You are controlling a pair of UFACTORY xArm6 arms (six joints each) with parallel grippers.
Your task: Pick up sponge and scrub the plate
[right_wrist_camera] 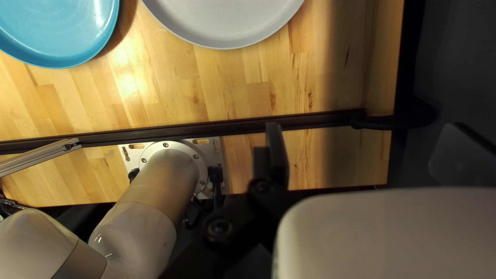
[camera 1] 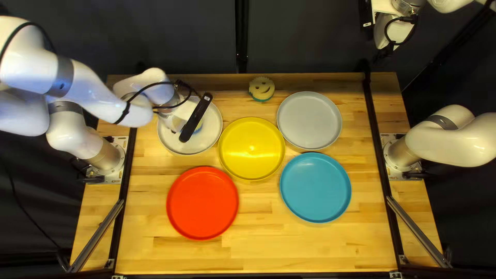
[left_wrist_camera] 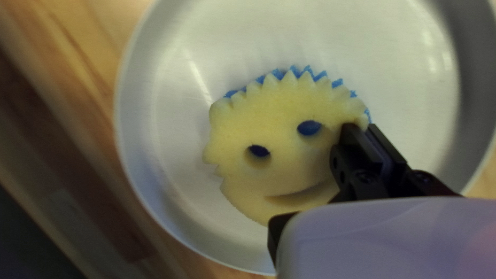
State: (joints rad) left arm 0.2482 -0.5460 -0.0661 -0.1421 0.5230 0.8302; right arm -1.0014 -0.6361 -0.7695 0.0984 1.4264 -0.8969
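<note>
A yellow smiley-face sponge (left_wrist_camera: 271,155) with a blue underside lies face up in the white plate (left_wrist_camera: 162,116), about at its middle. My left gripper (left_wrist_camera: 354,130) is shut on the sponge's edge beside one eye. In the top left view the left gripper (camera 1: 190,124) is down over the white plate (camera 1: 205,145) at the table's back left, and only a sliver of the sponge (camera 1: 200,126) shows past it. My right gripper (right_wrist_camera: 360,151) hangs open and holds nothing, high up near the table's back right corner.
A second smiley sponge (camera 1: 261,89) lies near the far edge. A yellow plate (camera 1: 251,149) sits mid-table, a grey plate (camera 1: 309,120) at back right, a blue plate (camera 1: 315,187) at front right and an orange plate (camera 1: 202,202) at front left.
</note>
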